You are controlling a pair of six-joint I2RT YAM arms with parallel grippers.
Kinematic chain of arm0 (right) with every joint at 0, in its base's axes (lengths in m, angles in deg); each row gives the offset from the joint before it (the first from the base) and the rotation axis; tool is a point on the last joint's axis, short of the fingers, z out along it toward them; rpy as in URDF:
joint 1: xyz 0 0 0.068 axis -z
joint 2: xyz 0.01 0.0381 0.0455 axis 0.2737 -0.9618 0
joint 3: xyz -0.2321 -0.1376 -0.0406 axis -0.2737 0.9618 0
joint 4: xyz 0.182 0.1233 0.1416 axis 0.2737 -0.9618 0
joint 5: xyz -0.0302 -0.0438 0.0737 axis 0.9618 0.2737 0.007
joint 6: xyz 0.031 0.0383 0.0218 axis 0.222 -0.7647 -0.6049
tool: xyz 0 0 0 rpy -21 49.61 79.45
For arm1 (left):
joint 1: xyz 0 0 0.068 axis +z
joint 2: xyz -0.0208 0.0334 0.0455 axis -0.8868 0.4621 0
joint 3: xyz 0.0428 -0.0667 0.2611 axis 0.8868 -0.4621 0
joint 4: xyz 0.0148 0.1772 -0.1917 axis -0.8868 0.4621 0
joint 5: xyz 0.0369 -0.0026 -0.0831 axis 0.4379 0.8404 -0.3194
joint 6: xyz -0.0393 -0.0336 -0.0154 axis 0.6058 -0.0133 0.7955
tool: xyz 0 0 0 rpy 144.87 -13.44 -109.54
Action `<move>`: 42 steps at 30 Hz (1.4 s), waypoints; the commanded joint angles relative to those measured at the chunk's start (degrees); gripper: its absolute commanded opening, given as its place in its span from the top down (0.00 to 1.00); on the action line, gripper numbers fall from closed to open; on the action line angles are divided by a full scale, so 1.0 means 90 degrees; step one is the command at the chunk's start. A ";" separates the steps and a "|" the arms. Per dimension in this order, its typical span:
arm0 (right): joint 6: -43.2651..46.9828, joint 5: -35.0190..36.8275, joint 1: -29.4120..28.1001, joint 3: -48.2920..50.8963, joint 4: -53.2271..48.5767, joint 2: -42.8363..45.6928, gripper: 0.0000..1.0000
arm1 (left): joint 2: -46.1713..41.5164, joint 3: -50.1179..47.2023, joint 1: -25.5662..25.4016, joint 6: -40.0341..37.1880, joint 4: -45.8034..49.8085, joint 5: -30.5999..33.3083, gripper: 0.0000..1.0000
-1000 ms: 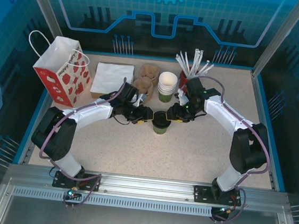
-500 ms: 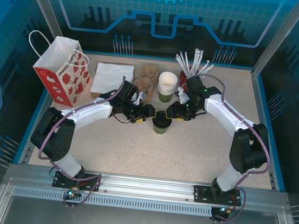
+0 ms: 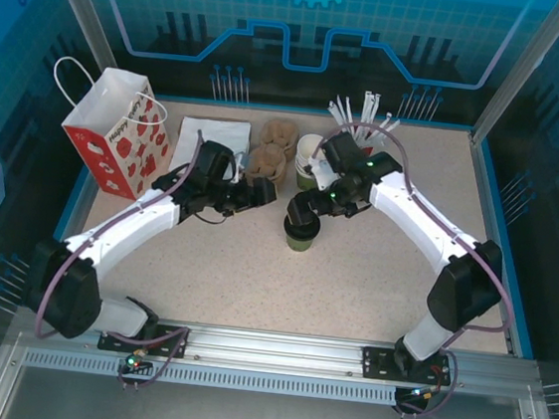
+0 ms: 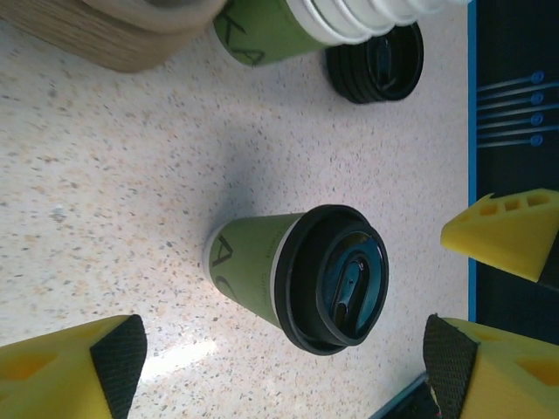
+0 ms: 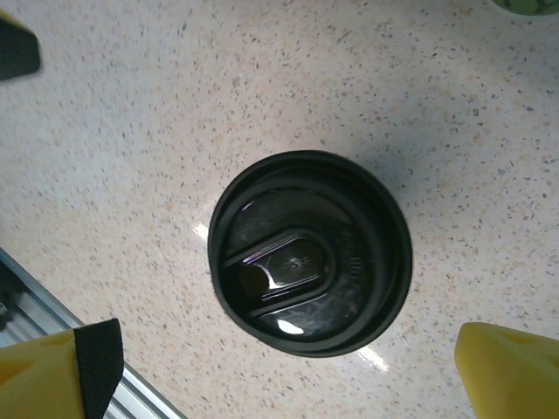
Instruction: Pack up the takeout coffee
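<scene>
Olive-green cup (image 3: 301, 234): stands upright on the speckled table (image 3: 371, 289), near its middle, free of both grippers.
Black lid (image 5: 310, 253): sits on the cup's rim and covers the whole mouth; a raised sip tab shows on its glossy top.
Left gripper (image 3: 267, 194): its jaws are spread wide and empty. From the overhead camera it sits to the left of the cup and apart from it. In its wrist view the cup appears in the gap ahead of the yellow fingers, touching neither one.
Right gripper (image 3: 304, 210): hangs just above and behind the cup, pointing down. Its jaws are parted as far as they go, with the lid below them and no contact.
Stack of cups (image 3: 312, 158): white-rimmed, behind the lidded cup and well apart from it.
Spare lids (image 4: 376, 61): a short black pile just beside the stack.
Straws (image 3: 365, 113): white, standing in a red cup at the back, right of the stack.
Cardboard trays (image 3: 276, 147): brown, left of the stack.
Napkins (image 3: 210, 142): a white pile left of the trays.
Paper bag (image 3: 118, 132): red and white, upright at the back left corner.
</scene>
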 commanded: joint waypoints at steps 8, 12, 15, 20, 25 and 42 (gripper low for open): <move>0.0621 0.1517 -0.0670 -0.1181 -0.1359 -0.1172 0.00 | -0.0775 -0.0542 0.0397 -0.0125 0.0339 0.0401 0.10; 0.0734 0.1458 -0.0753 -0.1300 -0.1399 -0.1374 0.00 | -0.0839 -0.0611 0.0436 -0.0154 0.0375 0.0386 0.09; 0.0757 0.1396 -0.0783 -0.1315 -0.1394 -0.1472 0.00 | -0.0833 -0.0636 0.0456 -0.0165 0.0369 0.0367 0.09; 0.0754 0.1286 -0.0797 -0.1311 -0.1346 -0.1528 0.00 | -0.0802 -0.0636 0.0461 -0.0184 0.0352 0.0350 0.08; 0.0734 0.1183 -0.0802 -0.1281 -0.1235 -0.1517 0.00 | -0.0793 -0.0640 0.0466 -0.0146 0.0329 0.0314 0.08; 0.0808 0.1336 -0.0807 -0.1301 -0.1252 -0.1902 0.00 | -0.0859 -0.0716 0.0464 -0.0148 0.0358 0.0350 0.07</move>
